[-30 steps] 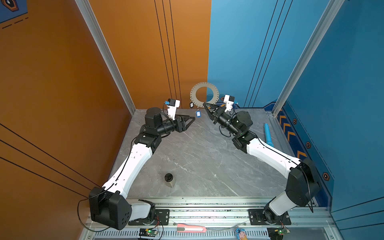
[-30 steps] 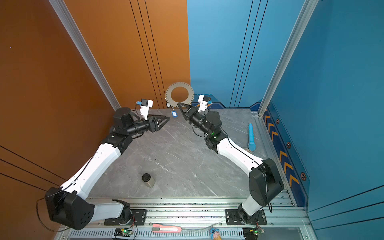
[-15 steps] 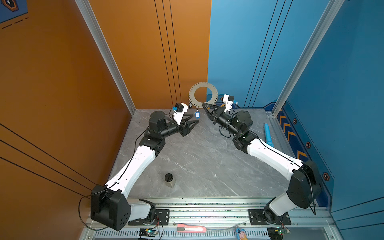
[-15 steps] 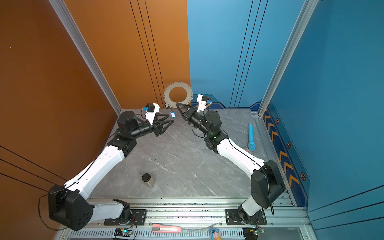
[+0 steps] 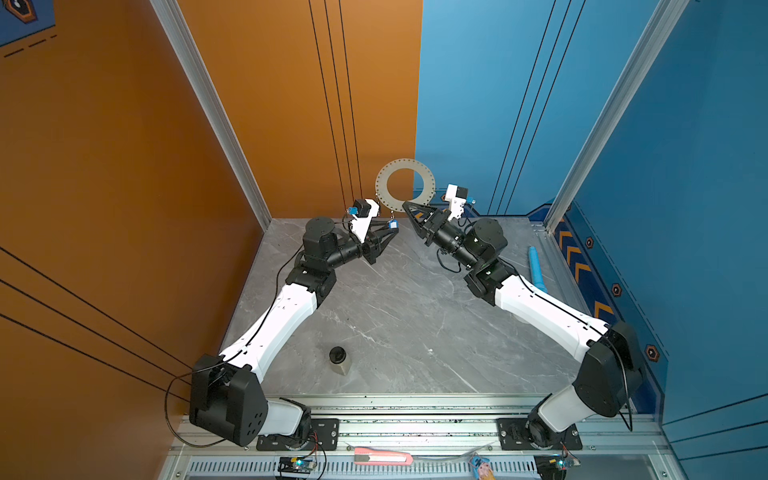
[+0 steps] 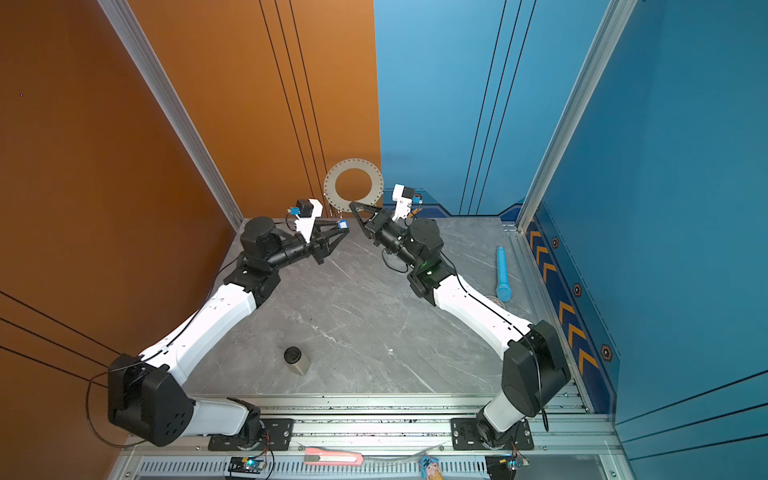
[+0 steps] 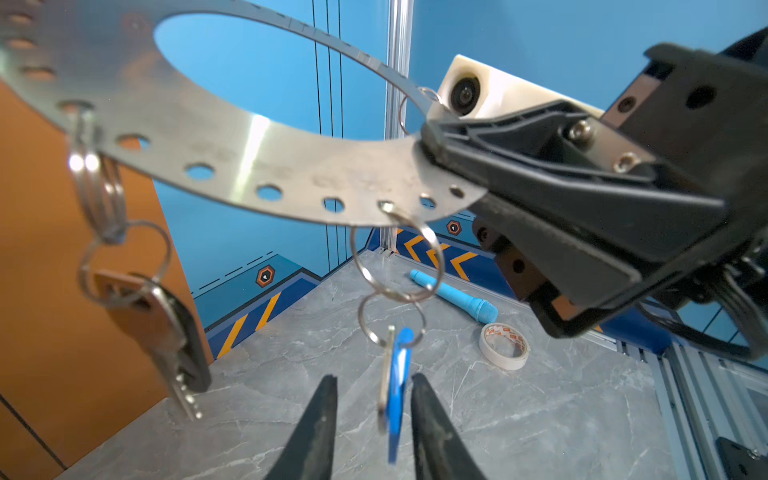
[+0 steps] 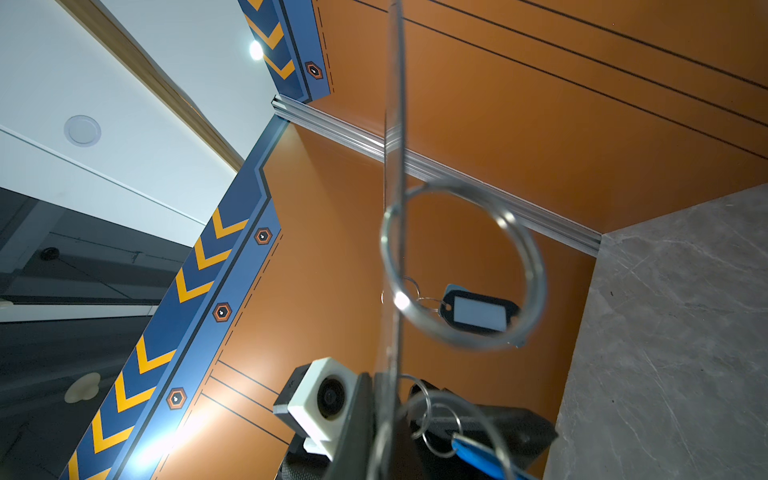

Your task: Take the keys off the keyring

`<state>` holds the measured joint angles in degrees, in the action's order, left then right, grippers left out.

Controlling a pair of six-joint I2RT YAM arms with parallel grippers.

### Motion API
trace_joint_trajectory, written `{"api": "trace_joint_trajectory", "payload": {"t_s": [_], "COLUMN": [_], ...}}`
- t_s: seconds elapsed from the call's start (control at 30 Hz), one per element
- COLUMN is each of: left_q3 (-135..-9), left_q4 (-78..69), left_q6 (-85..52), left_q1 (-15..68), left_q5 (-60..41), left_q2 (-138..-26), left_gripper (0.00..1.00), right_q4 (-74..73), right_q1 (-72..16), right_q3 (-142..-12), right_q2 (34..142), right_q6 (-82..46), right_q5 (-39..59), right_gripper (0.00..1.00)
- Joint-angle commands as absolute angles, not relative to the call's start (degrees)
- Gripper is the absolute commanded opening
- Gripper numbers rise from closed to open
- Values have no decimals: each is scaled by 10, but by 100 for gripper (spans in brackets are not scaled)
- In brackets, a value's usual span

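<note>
Left wrist view. Found left fingers parted narrowly, one either side of blue key tag, a sliver of gap at each face; nothing clamped yet. Found right fingers pressed tight on the rim of keyring, holding it in the air over the far end of bench, well clear of the surface.

Step in hand, as judged: pinching the blue tag, ahead of working its loop off the ring. Judged best done by squaring up on the flat plastic faces, low on the body, clear of wire loops above; by closing gently, given a free-hanging tag apt to swing or twist out of the pinch; by keeping the ring dead steady on the right side. Judged wiser afterwards to feed the loop round along its split than to tug straight down against the plate.

Appearance, from the left arm's side across. Noted black key tag: oblong, white label window, strung on small loops from the rim, metal key alongside. Noted blue key tag: seen edge-on, thin, dangling from two linked loops through one rim hole, close to the right fingers' hold. Noted keyring: wide, flat, shiny annulus, thin as sheet, grey tinted by orange and blue reflections, small holes evenly spaced round the outer edge.
</note>
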<state>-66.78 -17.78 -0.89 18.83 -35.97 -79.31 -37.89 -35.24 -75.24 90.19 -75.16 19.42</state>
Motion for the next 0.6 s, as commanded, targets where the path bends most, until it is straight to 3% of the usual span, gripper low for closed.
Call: {"api": "trace_joint_trajectory", "payload": {"t_s": [0.0, 0.57], "left_q3": [-683, -711], "left_q4": [-203, -217], "left_q6": [-15, -29], "left_q1": [192, 192], "left_q5": [-354, -362], "left_q2": [-797, -810], "left_gripper": [27, 21], "right_q4": [-391, -401], "right_q1": [-349, -340], "right_q3": [-780, -779], "right_q2": [894, 902], "right_q6": [-741, -754], "right_q5": [208, 216], "right_gripper": [0, 0]}}
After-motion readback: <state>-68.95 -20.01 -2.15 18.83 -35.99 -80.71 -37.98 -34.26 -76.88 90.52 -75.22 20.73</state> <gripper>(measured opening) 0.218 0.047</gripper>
